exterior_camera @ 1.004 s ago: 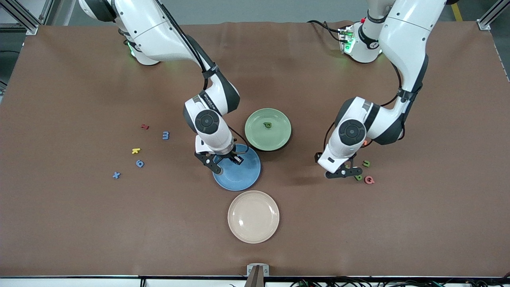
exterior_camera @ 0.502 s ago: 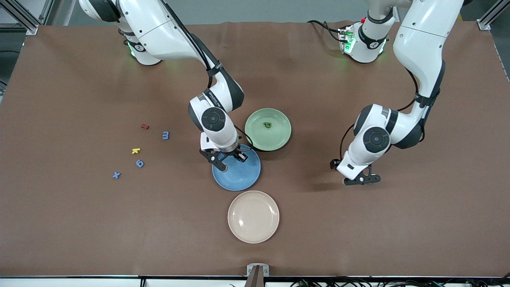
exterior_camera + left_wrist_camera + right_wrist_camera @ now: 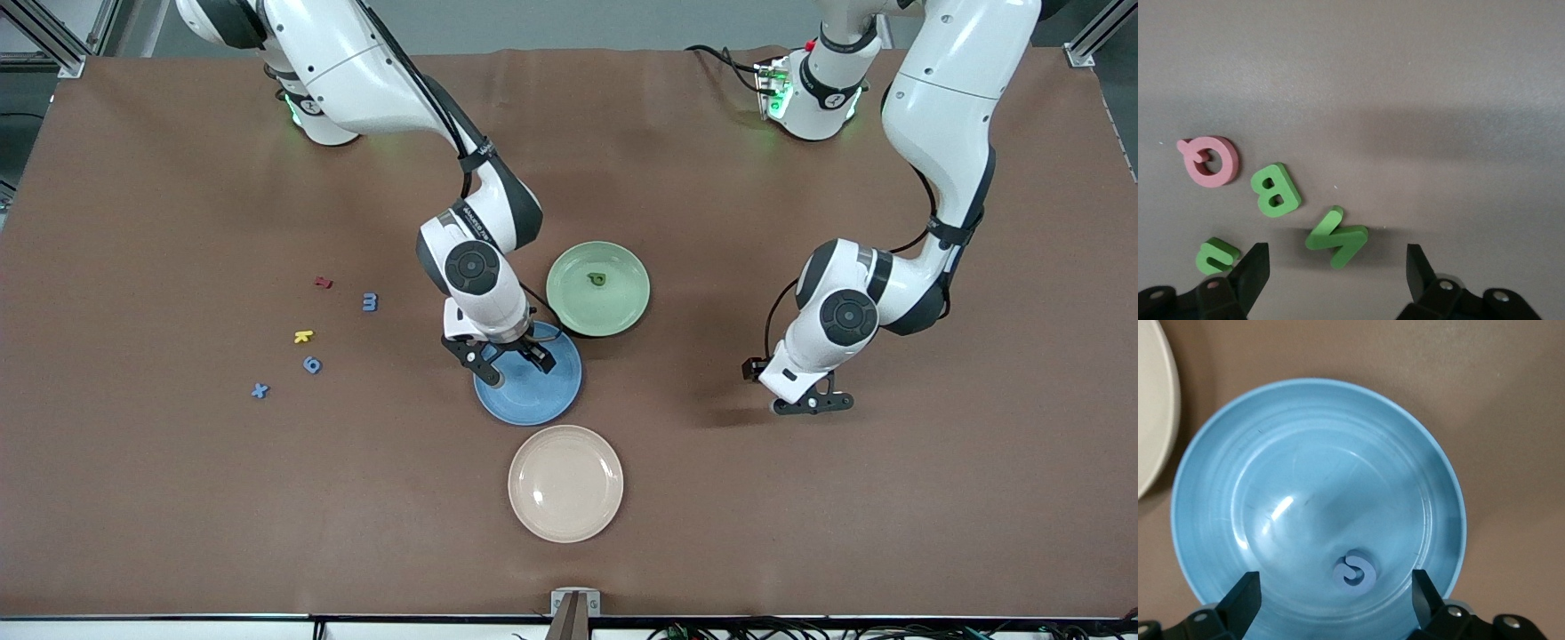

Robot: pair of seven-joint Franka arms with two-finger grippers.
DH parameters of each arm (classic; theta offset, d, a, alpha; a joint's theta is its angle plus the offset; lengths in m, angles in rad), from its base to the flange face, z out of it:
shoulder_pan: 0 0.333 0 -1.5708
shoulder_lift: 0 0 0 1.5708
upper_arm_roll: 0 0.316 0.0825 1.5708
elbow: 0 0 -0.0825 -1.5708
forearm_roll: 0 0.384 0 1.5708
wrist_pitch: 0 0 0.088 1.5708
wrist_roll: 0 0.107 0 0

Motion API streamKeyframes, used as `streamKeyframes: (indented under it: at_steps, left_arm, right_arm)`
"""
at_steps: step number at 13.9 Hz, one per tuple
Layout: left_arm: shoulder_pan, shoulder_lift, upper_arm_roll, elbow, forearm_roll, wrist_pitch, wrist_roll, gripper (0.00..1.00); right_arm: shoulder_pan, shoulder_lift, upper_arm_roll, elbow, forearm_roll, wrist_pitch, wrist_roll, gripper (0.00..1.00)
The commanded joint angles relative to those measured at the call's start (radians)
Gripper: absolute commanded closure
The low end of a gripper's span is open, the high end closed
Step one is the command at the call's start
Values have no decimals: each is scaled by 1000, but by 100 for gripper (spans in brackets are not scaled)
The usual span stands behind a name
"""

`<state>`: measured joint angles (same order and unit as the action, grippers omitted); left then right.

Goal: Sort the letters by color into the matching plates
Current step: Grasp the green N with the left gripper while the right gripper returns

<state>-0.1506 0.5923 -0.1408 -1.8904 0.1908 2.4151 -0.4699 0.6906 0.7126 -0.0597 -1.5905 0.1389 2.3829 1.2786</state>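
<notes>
Status: mid-sort, two drops look done, six letters to go; right gripper (image 3: 513, 362) hangs over the blue plate (image 3: 547, 396) with jaws wide and empty, a curled blue letter (image 3: 1354, 572) lying flat in the plate below it, so that drop looks done; green plate (image 3: 622, 307) holds one green letter (image 3: 597, 279); cream plate (image 3: 565, 483) sits nearest the front camera, empty, not part of the job.

Left gripper (image 3: 811, 404) is low over the table toward the left arm's end, jaws wide, nothing held; its wrist view shows green N (image 3: 1337, 237) lined up between the fingers, green B (image 3: 1275, 191) beside it, green J (image 3: 1214, 255) just by one fingertip (image 3: 1253, 270), pink Q (image 3: 1210, 161) past the B; my read: N is the next pick.

N lies flat, long axis roughly across the jaw gap and slightly tilted; next move probably needs a wrist turn to pinch the short width, then straight descent, keeping clear of the J.

Three blue letters wait toward the right arm's end: blue 3 (image 3: 370, 302), blue 6 (image 3: 311, 364), blue x (image 3: 259, 390); yellow letter (image 3: 303, 336) and red letter (image 3: 324, 283) among them stay put.
</notes>
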Motion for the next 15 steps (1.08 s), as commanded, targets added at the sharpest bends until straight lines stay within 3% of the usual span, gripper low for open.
streamKeyframes:
  at_steps: [1, 6, 9, 15]
  left_arm:
    - [5, 1, -5, -19, 18, 21, -6, 10]
    - [23, 20, -6, -32, 18, 85, -6, 15]
    - [25, 23, -5, -32, 18, 88, -3, 21]
    - [25, 23, -6, -29, 18, 88, -1, 58]
  right_arm:
    - [-20, 2, -2, 27, -16, -28, -18, 0]
    - [-141, -94, -3, -8, -22, -253, -319, 0]
    - [-230, -215, -5, -135, -28, -286, -497, 0]
    - [-355, -415, -8, -385, -84, -222, -731, 0]
